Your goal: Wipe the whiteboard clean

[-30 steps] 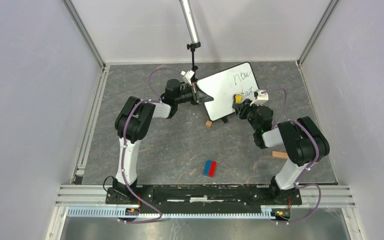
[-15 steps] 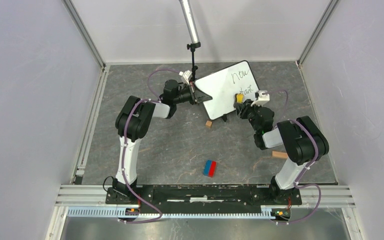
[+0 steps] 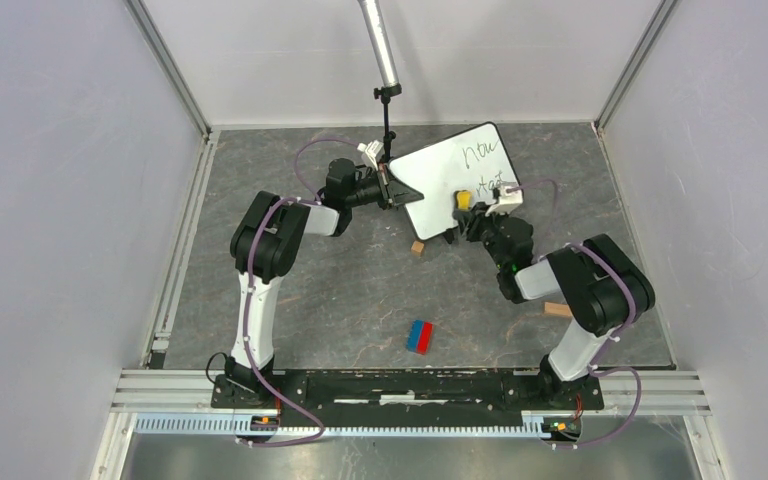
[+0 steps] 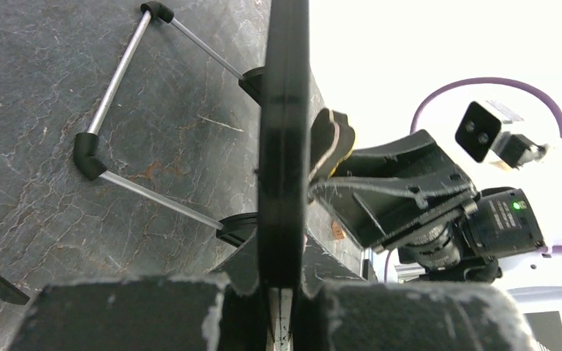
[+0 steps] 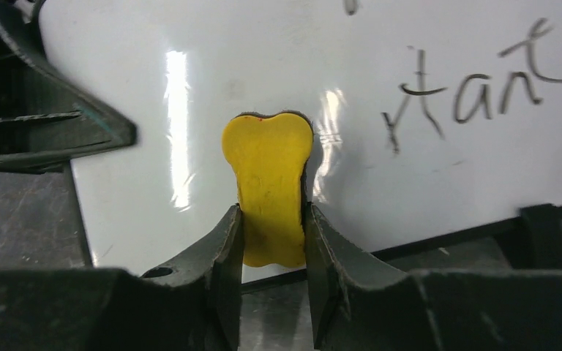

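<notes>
The whiteboard (image 3: 448,172) stands tilted at the back of the table, with black handwriting (image 3: 484,155) on its right half. My left gripper (image 3: 393,188) is shut on the board's left edge; in the left wrist view that edge is a black bar (image 4: 284,146) rising from between the jaws of the left gripper (image 4: 284,287). My right gripper (image 3: 466,208) is shut on a yellow bone-shaped eraser (image 3: 463,199). The eraser (image 5: 269,186) rests against the white surface (image 5: 212,80) left of the word "start" (image 5: 476,95), near the lower frame. The right gripper (image 5: 271,248) pinches the eraser's lower half.
A red and blue block (image 3: 420,336) lies in the middle foreground. A small wooden cube (image 3: 417,247) sits below the board, and a wooden block (image 3: 559,309) lies by the right arm. A metal pole with a black clamp (image 3: 387,95) hangs behind the board's left corner.
My right gripper has slid the yellow eraser leftward across the board's lower part. The left gripper has kept its hold, and the board has shifted slightly.
</notes>
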Robot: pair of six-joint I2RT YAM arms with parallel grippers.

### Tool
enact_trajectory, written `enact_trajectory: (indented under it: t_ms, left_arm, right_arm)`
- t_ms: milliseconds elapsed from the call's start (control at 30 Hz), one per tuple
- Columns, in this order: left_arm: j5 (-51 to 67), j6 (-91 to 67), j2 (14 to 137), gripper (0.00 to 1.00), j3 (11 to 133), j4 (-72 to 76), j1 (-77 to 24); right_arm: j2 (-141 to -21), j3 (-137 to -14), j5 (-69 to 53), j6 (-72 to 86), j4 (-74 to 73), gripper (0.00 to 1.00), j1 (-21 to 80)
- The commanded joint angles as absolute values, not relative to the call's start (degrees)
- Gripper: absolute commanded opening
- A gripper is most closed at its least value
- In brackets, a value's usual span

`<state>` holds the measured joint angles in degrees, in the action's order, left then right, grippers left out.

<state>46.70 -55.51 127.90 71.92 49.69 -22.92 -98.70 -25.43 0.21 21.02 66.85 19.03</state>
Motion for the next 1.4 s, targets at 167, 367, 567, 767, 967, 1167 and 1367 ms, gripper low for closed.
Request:
enact_trajectory:
  t_ms: [167, 367, 567, 767, 967, 1167, 1367]
  left_arm:
    - [44.2, -53.8, 128.0, 0.02, 71.7, 37.4, -22.3]
    - [42.9, -51.0, 127.2, 0.02, 71.8, 34.5, -22.7]
    - [41.3, -49.3, 127.0, 0.02, 71.5, 34.0, -23.2]
    - [40.9, -48.8, 127.2, 0.02, 71.9, 33.5, -23.6]
    - [39.8, -47.7, 127.1, 0.02, 71.8, 32.2, -23.8]
    - [39.6, -46.9, 126.9, 0.02, 72.1, 31.3, -23.9]
    - [39.7, -46.5, 126.7, 0.02, 72.3, 30.9, -23.9]
  right_arm:
    - [-96.7, -29.0, 8.6, 16.8, 52.8, 0.19, 22.0]
    - [-101.0, -40.4, 12.0, 14.3, 38.2, 0.19, 17.4]
    - [-100.8, -41.2, 9.3, 15.6, 35.5, 0.19, 18.8]
    - [-99.0, -37.3, 9.9, 20.2, 37.3, 0.19, 28.1]
    - [-98.5, -40.4, 13.8, 20.0, 33.8, 0.19, 28.1]
    - [-95.7, -33.7, 12.2, 25.2, 34.6, 0.19, 21.2]
    - [-97.9, -36.2, 11.1, 23.4, 36.2, 0.20, 26.4]
